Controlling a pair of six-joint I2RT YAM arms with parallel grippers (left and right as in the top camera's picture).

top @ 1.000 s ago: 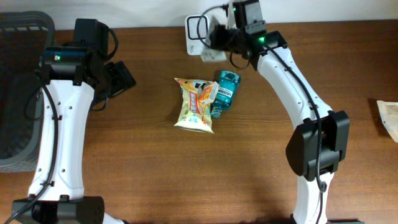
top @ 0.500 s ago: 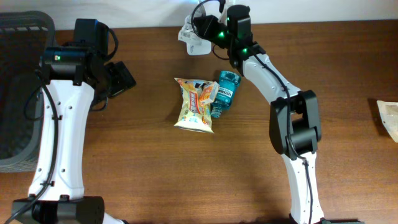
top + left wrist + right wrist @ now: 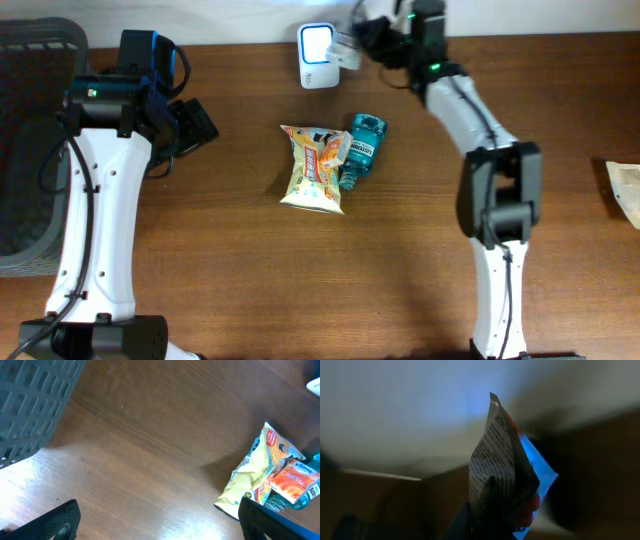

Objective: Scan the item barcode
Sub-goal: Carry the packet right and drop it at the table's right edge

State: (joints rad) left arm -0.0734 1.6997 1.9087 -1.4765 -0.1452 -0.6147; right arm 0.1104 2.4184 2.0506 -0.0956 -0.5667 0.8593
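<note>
Overhead: right gripper clenched on a small packet, held just ahead of its jaws at the white scanner, likely to show the code. Left gripper gapes empty, snack bag well aside. Left wrist: bare brown table under the spread jaws. Right wrist: packet pinched low, print outward, blue glow and a pale wall behind.

I work over a dark brown wooden table with visible grain — its far edge meets a plain white wall. Pale reflected light sheens the wood beside the grey slatted basket at my left.
</note>
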